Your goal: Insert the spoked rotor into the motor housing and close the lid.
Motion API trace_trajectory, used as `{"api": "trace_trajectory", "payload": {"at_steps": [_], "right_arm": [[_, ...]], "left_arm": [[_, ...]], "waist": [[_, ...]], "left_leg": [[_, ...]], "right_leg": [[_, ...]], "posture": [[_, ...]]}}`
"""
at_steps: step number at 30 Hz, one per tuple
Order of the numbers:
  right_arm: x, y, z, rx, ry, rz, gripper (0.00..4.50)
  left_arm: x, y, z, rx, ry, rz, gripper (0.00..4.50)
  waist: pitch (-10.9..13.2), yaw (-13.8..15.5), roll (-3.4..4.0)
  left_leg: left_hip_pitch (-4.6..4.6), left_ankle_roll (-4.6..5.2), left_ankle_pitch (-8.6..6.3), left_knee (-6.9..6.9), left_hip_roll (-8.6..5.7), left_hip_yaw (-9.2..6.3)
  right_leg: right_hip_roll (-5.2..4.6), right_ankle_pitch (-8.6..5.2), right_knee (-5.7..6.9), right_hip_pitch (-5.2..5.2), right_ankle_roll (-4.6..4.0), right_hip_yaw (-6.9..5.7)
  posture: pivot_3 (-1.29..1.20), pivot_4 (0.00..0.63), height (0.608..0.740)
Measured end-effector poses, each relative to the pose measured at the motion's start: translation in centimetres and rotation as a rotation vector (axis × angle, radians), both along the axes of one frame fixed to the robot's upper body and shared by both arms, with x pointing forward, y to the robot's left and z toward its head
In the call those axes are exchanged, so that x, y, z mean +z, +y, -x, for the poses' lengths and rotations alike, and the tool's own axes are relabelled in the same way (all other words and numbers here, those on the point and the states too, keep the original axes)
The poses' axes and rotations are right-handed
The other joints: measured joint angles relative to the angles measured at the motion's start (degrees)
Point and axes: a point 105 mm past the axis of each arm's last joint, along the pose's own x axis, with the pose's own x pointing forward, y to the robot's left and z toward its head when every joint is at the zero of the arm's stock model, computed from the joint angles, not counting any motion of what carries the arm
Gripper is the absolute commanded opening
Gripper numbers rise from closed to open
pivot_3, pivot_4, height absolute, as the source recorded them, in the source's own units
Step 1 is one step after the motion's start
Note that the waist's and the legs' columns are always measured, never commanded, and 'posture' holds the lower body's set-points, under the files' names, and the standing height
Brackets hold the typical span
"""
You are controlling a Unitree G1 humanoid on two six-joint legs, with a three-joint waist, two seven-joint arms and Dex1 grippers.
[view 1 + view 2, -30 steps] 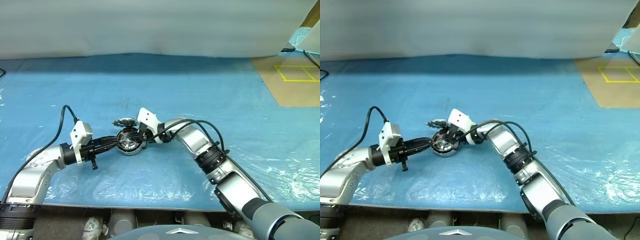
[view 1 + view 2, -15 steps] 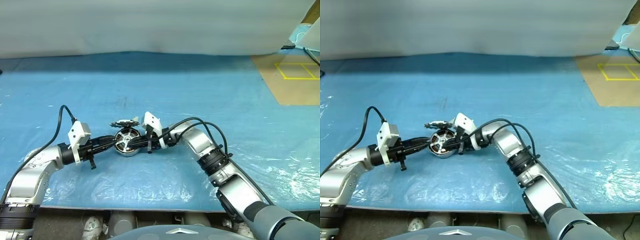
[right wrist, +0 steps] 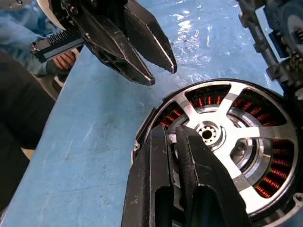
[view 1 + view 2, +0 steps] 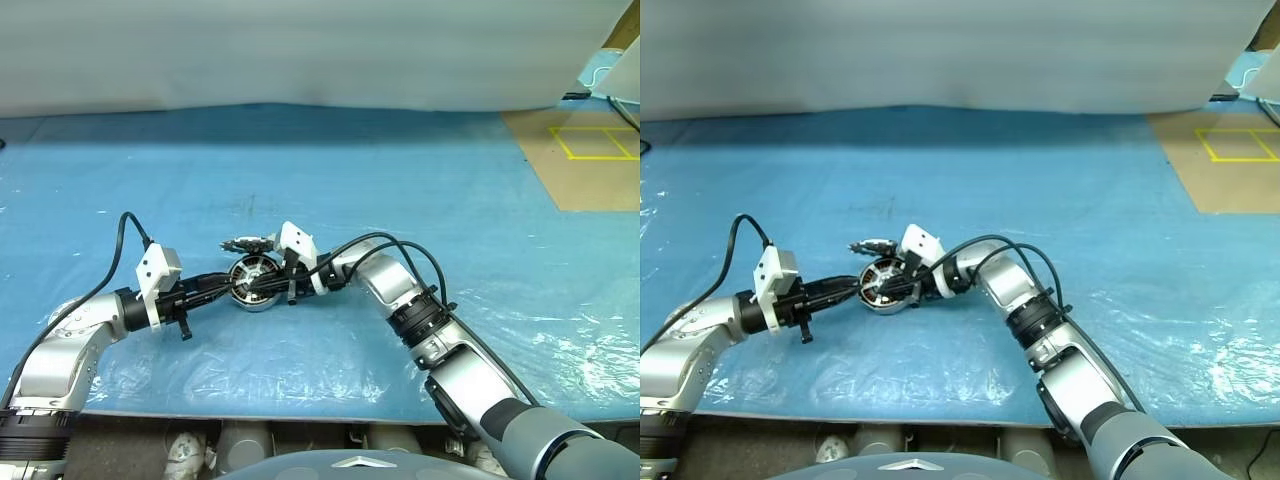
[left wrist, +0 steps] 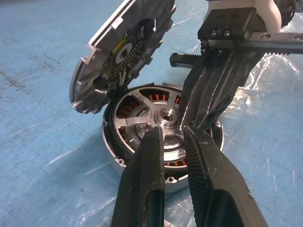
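Two pincers meet over the housing [image 5: 161, 142], which sits on the blue surface [image 4: 400, 180] in front of me. My left pincer [image 5: 173, 137] reaches in from the left, its narrowly parted fingers hovering above the near rim and clasping nothing that I can make out, apparently ready to steady the cup. My right pincer [image 3: 173, 137] comes from the opposite side, clenched, its tips pressing on a silver spoke near the hub. The rotor [image 3: 227, 142] already lies inside the housing, copper windings showing between its spokes; the pressing tips are probably there to seat it fully. The lid [image 5: 120, 52] stands open on its hinge at the far edge, tilted up and back, its mottled inner face toward the rotor. Insertion looks nearly complete; what remains is swinging the lid down, for which both pincers must first clear the cup.
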Motion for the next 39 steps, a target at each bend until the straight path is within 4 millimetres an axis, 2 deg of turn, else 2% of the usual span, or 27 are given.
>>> {"api": "trace_trajectory", "payload": {"at_steps": [9, 12, 14, 17, 23, 26, 27, 29, 31, 35, 39], "right_arm": [[2.5, 1.1, -1.2, -0.069, 0.053, -0.114, 0.25], [1.9, 1.1, -1.7, -0.097, 0.029, -0.066, 0.25], [0.4, 0.9, -1.9, -0.101, -0.037, 0.016, 0.25], [0.3, 0.9, -1.7, -0.047, -0.189, 0.065, 0.25], [0.1, 1.5, -1.8, 0.013, -0.382, 0.125, 0.25], [-0.1, 1.7, -1.6, 0.081, -0.529, 0.183, 0.25], [-0.1, 1.9, -1.6, 0.106, -0.58, 0.207, 0.25], [-0.4, 2.0, -1.5, 0.128, -0.614, 0.236, 0.25], [-0.5, 2.0, -1.5, 0.123, -0.588, 0.237, 0.25], [-0.8, 2.1, -2.0, -0.025, -0.212, 0.168, 0.25], [-0.6, 1.3, -1.7, -0.061, -0.027, 0.138, 0.25]], "left_arm": [[-0.2, -0.3, 0.0, -0.007, 0.004, 0.004, 0.74], [-0.2, -0.4, 0.0, -0.008, 0.005, 0.004, 0.74], [-0.3, -0.4, 0.0, -0.008, 0.005, 0.007, 0.74], [-0.3, -0.4, 0.0, -0.007, 0.007, 0.007, 0.74], [-0.4, -0.5, 0.0, -0.002, 0.006, 0.01, 0.74], [-0.4, -0.5, 0.0, -0.002, 0.006, 0.013, 0.74], [-0.4, -0.5, 0.0, -0.002, 0.002, 0.013, 0.74], [-0.3, -0.5, 0.0, -0.002, -0.002, 0.013, 0.74], [-0.4, -0.5, 0.0, 0.001, -0.002, 0.013, 0.74], [-0.4, -0.5, -0.1, 0.006, -0.006, 0.012, 0.74], [-0.5, -0.4, -0.1, 0.008, -0.008, 0.004, 0.74]], "waist": [[0.0, 0.0, 0.0], [0.0, 0.0, 0.0], [0.0, 0.0, 0.01], [0.0, -0.1, 0.01], [0.0, -0.2, 0.03], [0.0, -0.2, 0.11], [0.0, -0.2, 0.12], [-0.1, -0.1, 0.16], [-0.2, -0.1, 0.2], [-0.2, -0.1, 0.21], [-0.4, 0.1, 0.32]], "left_leg": [[-0.06, -0.01, 0.0, 0.0, 0.0, 0.0], [-0.06, -0.02, 0.01, 0.0, 0.0, 0.0], [-0.06, -0.03, 0.01, 0.0, 0.0, 0.0], [0.0, -0.03, 0.01, -0.01, -0.01, 0.01], [0.33, -0.02, 0.0, -0.01, 0.0, 0.02], [0.87, 0.12, -0.09, -0.06, 0.0, 0.02], [1.18, 0.2, -0.15, -0.19, 0.0, 0.02], [1.43, 0.21, -0.15, -0.31, -0.04, 0.01], [1.49, 0.22, -0.16, -0.38, -0.07, 0.0], [1.58, 0.22, -0.16, -0.6, -0.07, -0.02], [1.28, 0.15, -0.16, -0.69, -0.11, 0.09]], "right_leg": [[0.0, 0.0, 0.02, -0.06, 0.0, -0.02], [0.0, 0.0, 0.01, -0.06, 0.0, -0.02], [0.0, 0.0, 0.01, -0.06, 0.0, -0.03], [0.0, 0.0, 0.02, -0.04, 0.0, -0.01], [0.0, 0.0, 0.06, 0.21, 0.0, 0.04], [-0.02, -0.02, 0.04, 0.72, 0.03, 0.09], [-0.06, -0.17, 0.03, 0.93, 0.28, 0.15], [-0.09, -0.29, 0.02, 1.08, 0.48, 0.26], [-0.09, -0.29, 0.01, 1.09, 0.49, 0.34], [-0.08, -0.29, 0.02, 1.02, 0.48, 0.46], [-0.08, -0.16, -0.29, 0.92, 0.15, 0.4]], "posture": [[0.0, 0.15, 0.74], [0.0, 0.15, 0.74], [0.0, 0.15, 0.74], [0.0, 0.15, 0.74], [0.0, 0.15, 0.74], [0.0, 0.15, 0.74], [0.0, 0.15, 0.74], [0.0, 0.15, 0.74], [0.0, 0.15, 0.74], [0.0, 0.15, 0.74], [0.0, 0.15, 0.74]]}}
